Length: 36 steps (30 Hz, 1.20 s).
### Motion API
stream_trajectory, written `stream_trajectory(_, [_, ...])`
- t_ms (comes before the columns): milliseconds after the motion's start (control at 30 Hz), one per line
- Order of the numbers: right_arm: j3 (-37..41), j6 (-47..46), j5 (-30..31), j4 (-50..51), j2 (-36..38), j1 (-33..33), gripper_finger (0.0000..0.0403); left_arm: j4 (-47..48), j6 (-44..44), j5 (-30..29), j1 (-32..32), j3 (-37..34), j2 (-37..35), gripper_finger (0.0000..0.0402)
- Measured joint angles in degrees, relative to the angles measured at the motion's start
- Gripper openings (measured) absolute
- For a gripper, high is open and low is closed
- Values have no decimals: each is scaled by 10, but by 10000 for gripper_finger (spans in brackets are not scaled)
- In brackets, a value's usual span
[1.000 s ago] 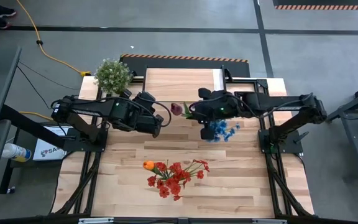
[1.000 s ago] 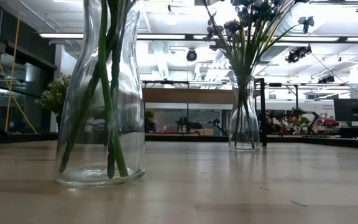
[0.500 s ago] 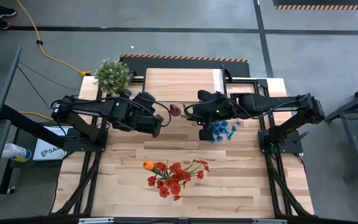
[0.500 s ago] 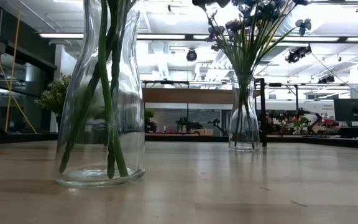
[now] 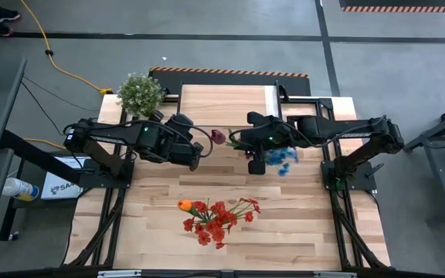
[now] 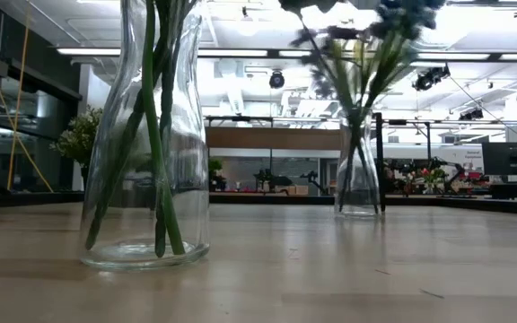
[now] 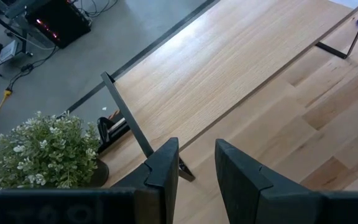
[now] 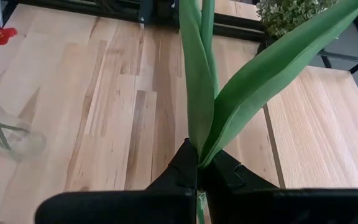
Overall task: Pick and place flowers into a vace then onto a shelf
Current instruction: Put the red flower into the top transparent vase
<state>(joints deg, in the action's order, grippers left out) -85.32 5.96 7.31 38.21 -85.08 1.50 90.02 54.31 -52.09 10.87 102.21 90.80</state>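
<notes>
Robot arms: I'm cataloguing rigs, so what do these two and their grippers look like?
Both arms are black and jointed, with thin black cables looping along them. The left gripper and the right gripper each have two flat, blocky black fingers. No markings show.

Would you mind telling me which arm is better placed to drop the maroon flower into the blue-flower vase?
The right: its gripper is shut on the maroon flower, beside the blue-flower vase. The left gripper holds nothing.
</notes>
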Motion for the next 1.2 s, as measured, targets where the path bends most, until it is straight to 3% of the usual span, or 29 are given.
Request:
stream_trajectory(533, [0,-23,-1,1,0,0,18,0,-2,1,0,0,0,138])
stream_trajectory(1200, [0,-60,-3,8,-1,0,10,0,-2,5,0,0,0,138])
